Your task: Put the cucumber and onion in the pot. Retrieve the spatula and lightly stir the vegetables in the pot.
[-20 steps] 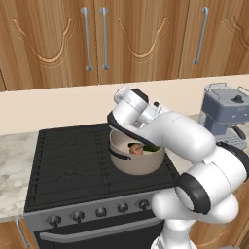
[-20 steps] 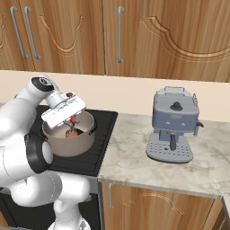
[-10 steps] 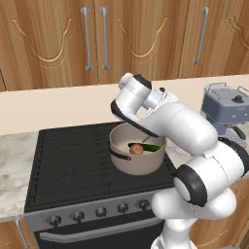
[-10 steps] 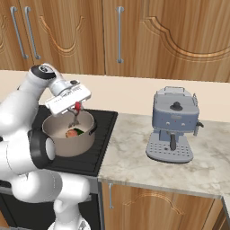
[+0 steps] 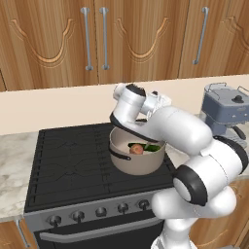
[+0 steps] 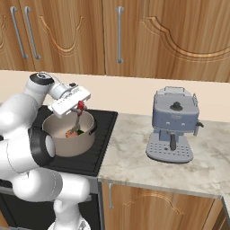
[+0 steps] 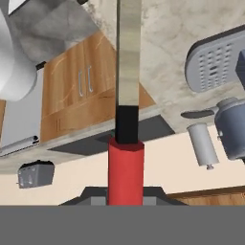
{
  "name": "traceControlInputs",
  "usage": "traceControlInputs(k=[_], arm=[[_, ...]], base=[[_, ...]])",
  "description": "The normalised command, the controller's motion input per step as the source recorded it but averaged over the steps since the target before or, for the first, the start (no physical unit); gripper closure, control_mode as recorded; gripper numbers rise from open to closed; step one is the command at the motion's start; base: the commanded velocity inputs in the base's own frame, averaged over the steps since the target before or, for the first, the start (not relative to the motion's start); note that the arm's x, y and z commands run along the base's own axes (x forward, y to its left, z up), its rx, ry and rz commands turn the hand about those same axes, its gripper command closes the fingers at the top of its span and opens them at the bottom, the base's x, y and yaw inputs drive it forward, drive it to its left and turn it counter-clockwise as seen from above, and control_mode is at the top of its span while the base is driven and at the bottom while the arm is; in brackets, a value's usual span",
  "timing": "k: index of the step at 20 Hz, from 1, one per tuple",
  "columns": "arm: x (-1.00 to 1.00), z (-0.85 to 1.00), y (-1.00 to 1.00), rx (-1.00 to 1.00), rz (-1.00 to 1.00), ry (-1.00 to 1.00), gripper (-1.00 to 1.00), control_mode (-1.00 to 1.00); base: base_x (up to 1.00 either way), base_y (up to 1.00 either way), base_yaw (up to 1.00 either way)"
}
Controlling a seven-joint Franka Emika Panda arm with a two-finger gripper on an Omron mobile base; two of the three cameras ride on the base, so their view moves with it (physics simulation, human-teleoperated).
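Observation:
The beige-grey pot (image 5: 127, 165) (image 6: 63, 146) stands on the right side of the black stove. Inside it lie the reddish-orange onion (image 5: 137, 149) (image 6: 71, 133) and the dark green cucumber (image 5: 151, 147) (image 6: 80, 132), side by side. My gripper (image 6: 80, 106) hovers over the pot's right rim, shut on the spatula's red grip (image 6: 81, 106) (image 7: 125, 172). The spatula's thin shaft (image 6: 77, 120) slants down into the pot toward the vegetables; its head shows just above them. In the hand view the pale shaft (image 7: 129, 57) runs straight up out of frame. In the left base view my arm hides the gripper.
A blue-grey coffee machine (image 6: 174, 126) (image 5: 226, 113) stands on the marble counter (image 6: 134, 157) to the right of the stove (image 5: 73, 165). Wooden wall cabinets hang behind. A toaster (image 7: 36, 174) shows far off in the hand view.
My gripper has swung up and to the right across the pot with the spatula, whose lower end stays inside. Onion and cucumber lie where they were in the pot.

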Motion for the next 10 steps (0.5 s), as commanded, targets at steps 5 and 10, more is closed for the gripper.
traceControlInputs(k=[5,10], arm=[[0.15,-0.19,-0.23,-0.03,0.0,0.0,1.0,-1.0],[0.0,-0.19,-0.05,-0.01,0.05,0.03,1.0,-1.0]], base=[[0.0,0.0,0.0],[0.0,0.0,0.0]])
